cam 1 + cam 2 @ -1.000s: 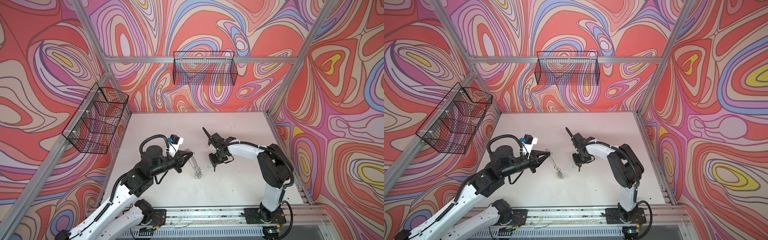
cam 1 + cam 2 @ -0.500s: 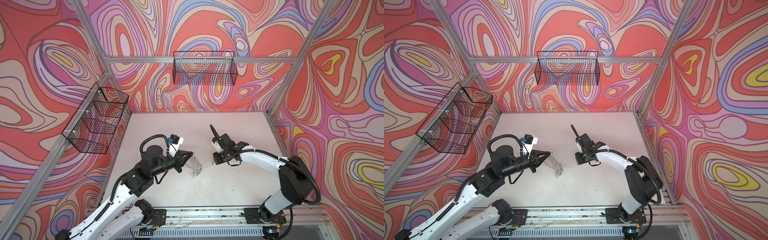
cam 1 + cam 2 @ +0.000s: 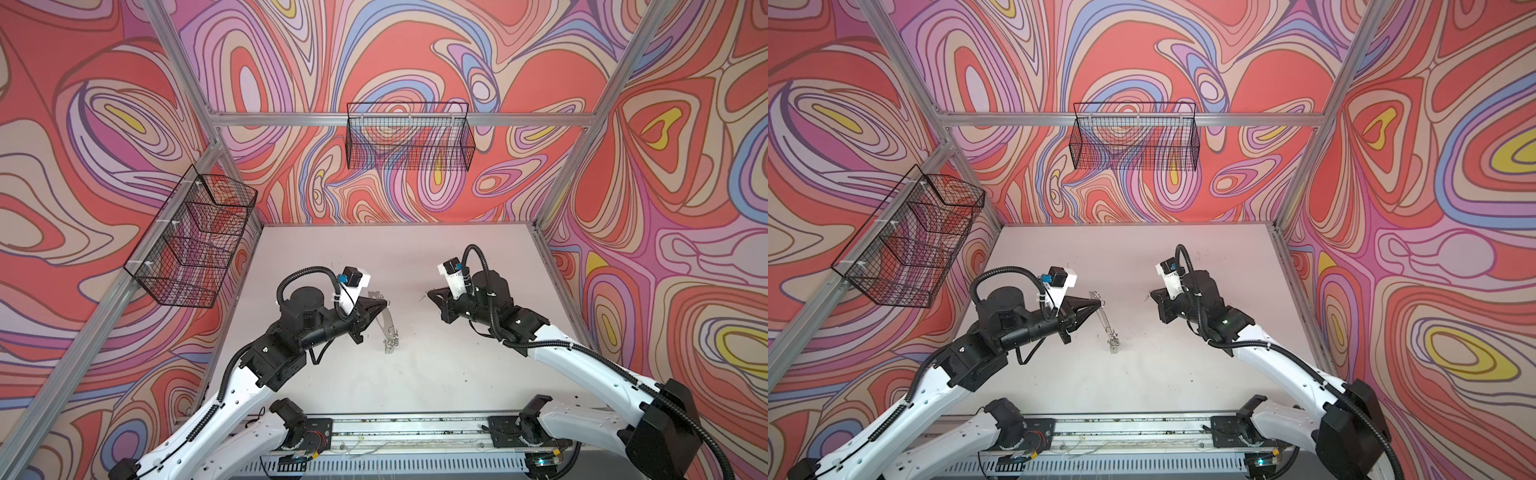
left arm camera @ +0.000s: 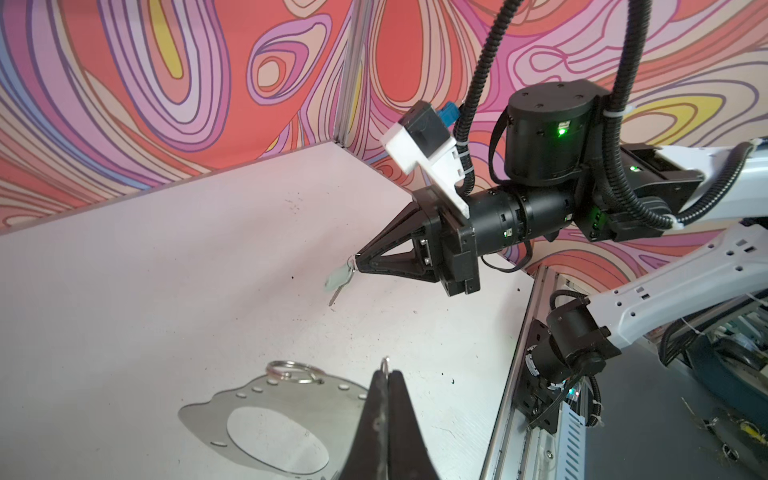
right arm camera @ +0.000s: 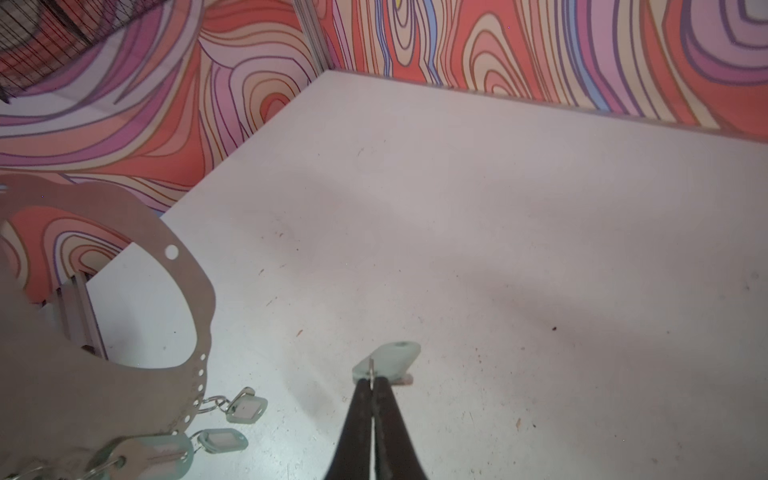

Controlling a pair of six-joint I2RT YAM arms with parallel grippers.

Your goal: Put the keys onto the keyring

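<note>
Left gripper [image 3: 383, 305] is fully closed, pinching a small wire loop [image 4: 386, 365] on the rim of the keyring [image 3: 388, 326]. The keyring hangs tilted down from the tip, over the table [image 3: 415, 374] middle. The right wrist view shows its big oval hole and band [image 5: 50, 399], with three tagged keys [image 5: 247, 406] already hanging at the low end. Can't tell if those touch the table. Right gripper [image 3: 430, 295] is also fully closed, nipping the tiny ring of one key [image 5: 388, 359] with a pale tag, which dangles off the tip above the table. The grippers face each other, tips well apart, and the held key is clear of the keyring.
</note>
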